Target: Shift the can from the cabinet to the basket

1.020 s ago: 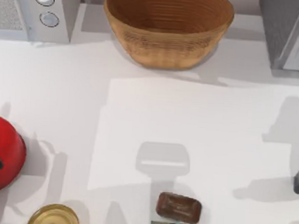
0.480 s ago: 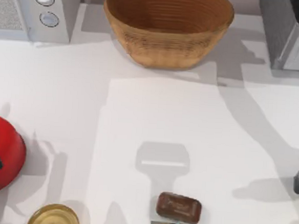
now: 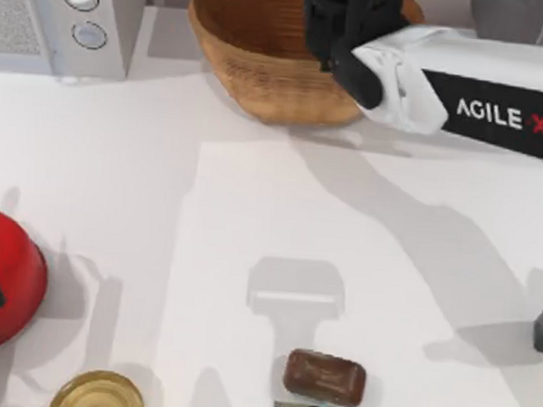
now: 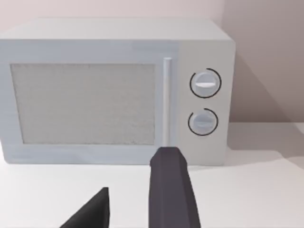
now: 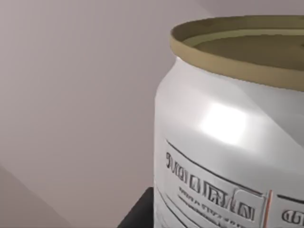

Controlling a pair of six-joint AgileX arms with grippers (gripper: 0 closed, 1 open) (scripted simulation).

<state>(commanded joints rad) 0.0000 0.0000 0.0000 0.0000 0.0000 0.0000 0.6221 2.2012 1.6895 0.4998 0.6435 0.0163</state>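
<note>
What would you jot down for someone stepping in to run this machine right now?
Right gripper: over the basket at the table's far edge, carrying the can, seen close up in the right wrist view.
Left gripper: idle, facing the microwave at the far left.
Done: can picked up and brought above the basket.
Left: lower it, let go, pull the right arm back.
</note>
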